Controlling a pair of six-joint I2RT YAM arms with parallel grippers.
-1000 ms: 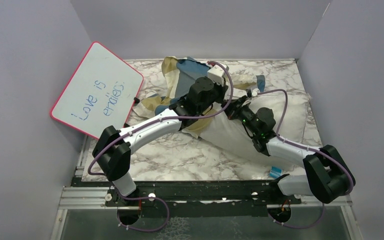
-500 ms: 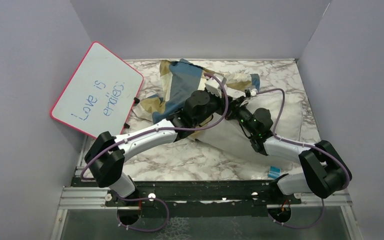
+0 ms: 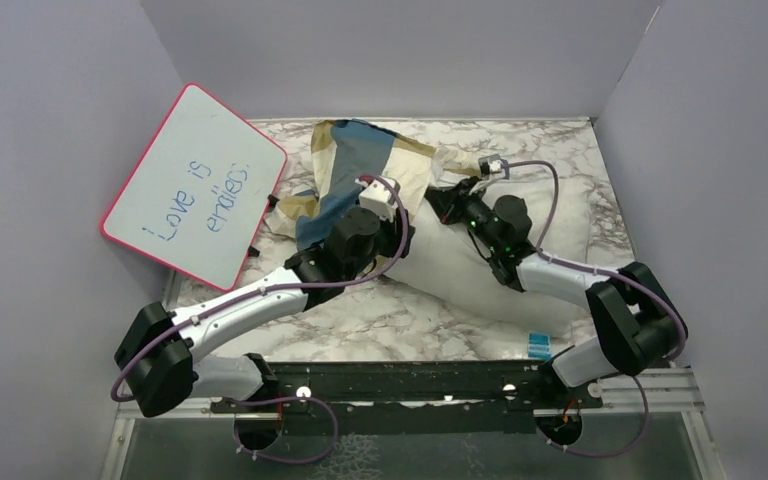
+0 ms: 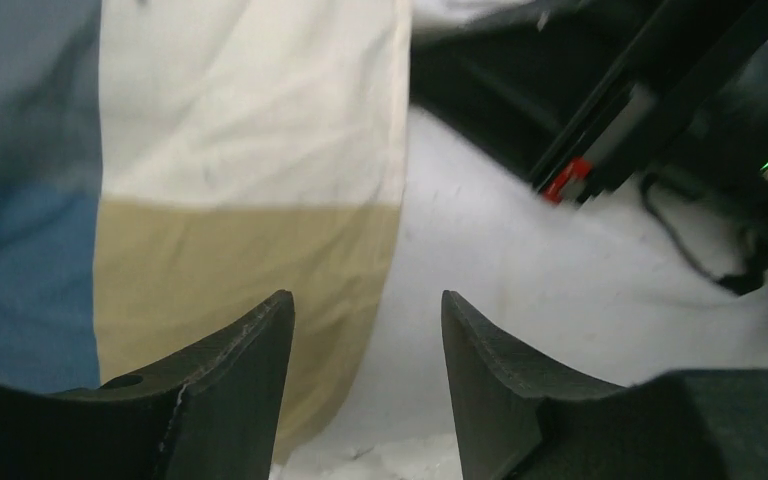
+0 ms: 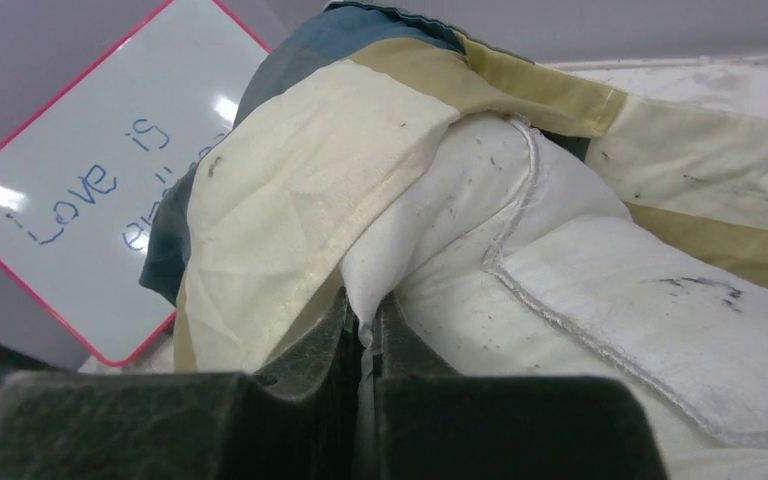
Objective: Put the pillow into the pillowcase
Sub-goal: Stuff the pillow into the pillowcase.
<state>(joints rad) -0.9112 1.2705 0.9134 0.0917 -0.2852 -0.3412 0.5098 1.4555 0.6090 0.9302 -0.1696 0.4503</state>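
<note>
Pillow (image 3: 460,280) half-sleeved: your left gripper (image 4: 365,300) gapes empty, your right gripper (image 5: 365,322) pinches pillow cloth.
From above you can see the right gripper's fingers reach out past its wrist to the pillow cloth, and the pillow's far end is lost under the pillowcase (image 3: 360,160). In the right wrist view the whiteboard (image 5: 80,190) is cut off at the left. At the left gripper the jaws are parted with nothing between them; the pillowcase hem lies just beyond the left finger, and bare pillow shows beyond the gap. At the right gripper the jaws are clamped on a fold of white pillow, with the pillowcase edge draped just above and to the left.
</note>
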